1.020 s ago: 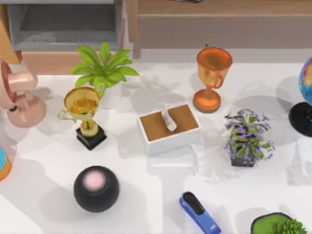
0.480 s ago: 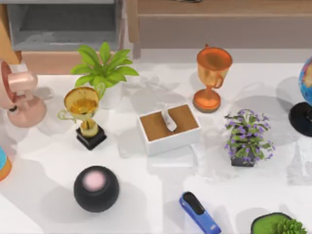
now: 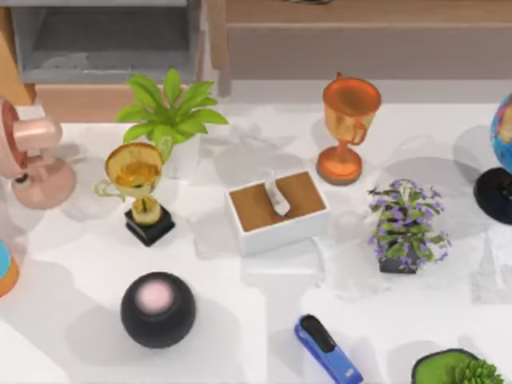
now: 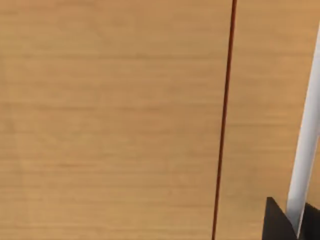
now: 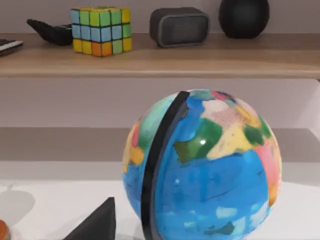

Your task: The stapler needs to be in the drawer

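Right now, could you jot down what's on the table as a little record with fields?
stapler: blue, lying flat on the table at the near edge, untouched
drawer: open, far left corner, grey inside bare
middle of table: tissue box
beside stapler: black sphere with pink top, to its left
right edge: globe
plants: green one, purple one
trophies: gold, orange
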Tool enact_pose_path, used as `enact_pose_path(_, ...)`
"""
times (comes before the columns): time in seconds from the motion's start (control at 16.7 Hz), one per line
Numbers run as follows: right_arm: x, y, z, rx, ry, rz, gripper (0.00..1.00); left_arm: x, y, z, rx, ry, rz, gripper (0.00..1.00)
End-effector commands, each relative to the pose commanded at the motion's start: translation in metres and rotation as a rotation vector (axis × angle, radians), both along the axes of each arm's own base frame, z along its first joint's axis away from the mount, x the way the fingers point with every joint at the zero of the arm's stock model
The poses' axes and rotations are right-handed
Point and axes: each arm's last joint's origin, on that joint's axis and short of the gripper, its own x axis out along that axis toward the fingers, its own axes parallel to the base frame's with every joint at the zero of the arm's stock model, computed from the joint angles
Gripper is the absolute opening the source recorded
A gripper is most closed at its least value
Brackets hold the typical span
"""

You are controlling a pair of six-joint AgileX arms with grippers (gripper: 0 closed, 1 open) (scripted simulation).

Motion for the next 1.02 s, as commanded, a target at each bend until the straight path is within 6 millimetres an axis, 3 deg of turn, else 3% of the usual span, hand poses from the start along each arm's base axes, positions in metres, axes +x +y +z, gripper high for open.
enact_pose_path(0.3, 0.000, 0.000, 0.000, 0.000, 0.000, 0.000, 1.00, -0.005, 0.002, -0.004, -0.012, 0.014, 0.004, 0.00)
enact_pose_path(0.72, 0.000, 0.000, 0.000, 0.000, 0.000, 0.000, 1.00, -0.061, 0.002, -0.006, -0.016, 0.021, 0.003, 0.00)
enact_pose_path(1.02, 0.000, 0.000, 0.000, 0.000, 0.000, 0.000, 1.00, -0.063, 0.002, -0.007, -0.015, 0.023, 0.003, 0.00)
